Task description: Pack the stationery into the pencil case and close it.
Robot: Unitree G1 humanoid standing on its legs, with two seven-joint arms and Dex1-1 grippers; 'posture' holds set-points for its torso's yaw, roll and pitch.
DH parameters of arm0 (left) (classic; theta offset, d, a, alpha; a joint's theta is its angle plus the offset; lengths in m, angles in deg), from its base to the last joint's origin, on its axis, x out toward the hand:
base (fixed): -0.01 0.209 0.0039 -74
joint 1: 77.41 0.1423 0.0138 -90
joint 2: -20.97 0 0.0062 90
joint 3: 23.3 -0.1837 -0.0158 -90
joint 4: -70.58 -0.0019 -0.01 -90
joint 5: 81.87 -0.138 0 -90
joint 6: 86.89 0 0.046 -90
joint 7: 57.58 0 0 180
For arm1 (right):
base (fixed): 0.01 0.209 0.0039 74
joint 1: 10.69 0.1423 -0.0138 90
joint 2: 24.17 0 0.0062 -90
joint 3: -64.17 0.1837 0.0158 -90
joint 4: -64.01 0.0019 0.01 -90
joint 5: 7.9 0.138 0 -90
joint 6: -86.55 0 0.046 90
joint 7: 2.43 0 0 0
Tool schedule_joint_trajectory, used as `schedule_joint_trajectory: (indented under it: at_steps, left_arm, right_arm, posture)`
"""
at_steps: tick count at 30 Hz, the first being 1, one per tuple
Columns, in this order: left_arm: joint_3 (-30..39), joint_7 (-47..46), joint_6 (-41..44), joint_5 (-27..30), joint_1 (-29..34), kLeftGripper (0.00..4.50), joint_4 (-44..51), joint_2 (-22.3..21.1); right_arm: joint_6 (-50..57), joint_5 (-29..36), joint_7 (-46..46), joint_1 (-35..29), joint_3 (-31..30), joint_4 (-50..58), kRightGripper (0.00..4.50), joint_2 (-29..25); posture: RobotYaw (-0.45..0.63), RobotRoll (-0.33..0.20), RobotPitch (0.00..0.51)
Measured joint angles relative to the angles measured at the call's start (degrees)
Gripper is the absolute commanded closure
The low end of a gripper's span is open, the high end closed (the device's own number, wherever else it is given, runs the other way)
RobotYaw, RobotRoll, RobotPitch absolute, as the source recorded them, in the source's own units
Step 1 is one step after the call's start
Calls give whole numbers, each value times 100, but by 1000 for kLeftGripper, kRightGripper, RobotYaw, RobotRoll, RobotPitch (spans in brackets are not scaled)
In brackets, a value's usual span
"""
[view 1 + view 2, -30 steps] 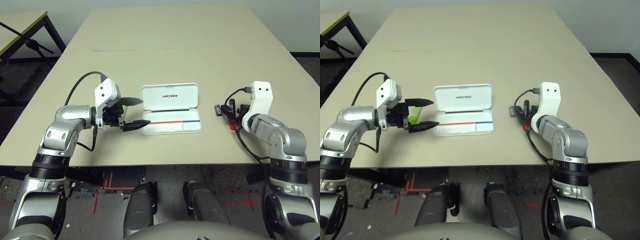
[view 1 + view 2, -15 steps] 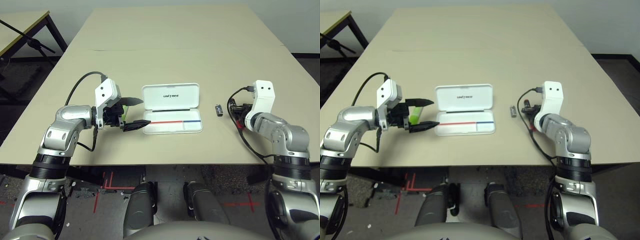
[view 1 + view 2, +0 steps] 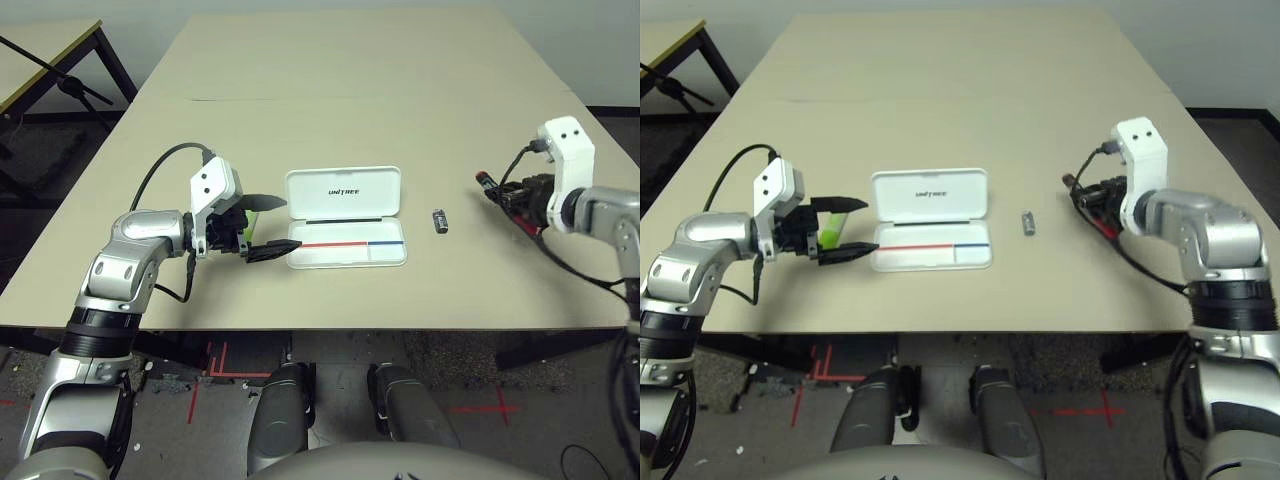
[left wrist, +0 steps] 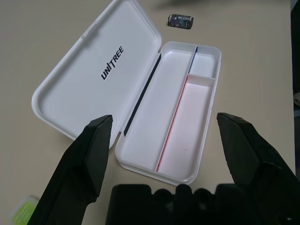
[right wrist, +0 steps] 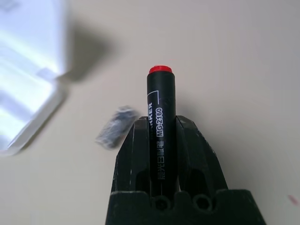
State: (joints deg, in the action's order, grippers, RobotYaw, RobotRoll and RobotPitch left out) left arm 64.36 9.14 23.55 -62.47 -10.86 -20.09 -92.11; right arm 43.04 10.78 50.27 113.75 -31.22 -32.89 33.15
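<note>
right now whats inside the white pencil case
No stationery shows inside the open pencil case, only its red-and-blue-edged dividers splitting the tray. Nothing covers its compartments in the left wrist view.

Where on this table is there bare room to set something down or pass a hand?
Widest: the table beyond the open pencil case. Another patch lies between the case and the small dark piece, and one between that piece and the right jaws, closed on the marker. Crowded: left of the case, with the left jaws and green highlighter.
</note>
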Motion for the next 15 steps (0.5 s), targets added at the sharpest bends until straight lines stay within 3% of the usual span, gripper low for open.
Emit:
schedule_joint_trajectory:
  at_steps: [8, 15]
  left_arm:
    - [-19, 3, -77, -36, -42, 0, -25, -37]
    - [-89, 10, -68, -36, 19, 0, 68, -100]
  right_arm:
    - [-1782, -606, 1861, 690, -1095, -393, 3963, 98]
    - [-2792, -1270, 2176, 1661, -1674, -1541, 3963, 1289]
  posture:
    - [-29, 0, 93]
    - [-8, 0, 91]
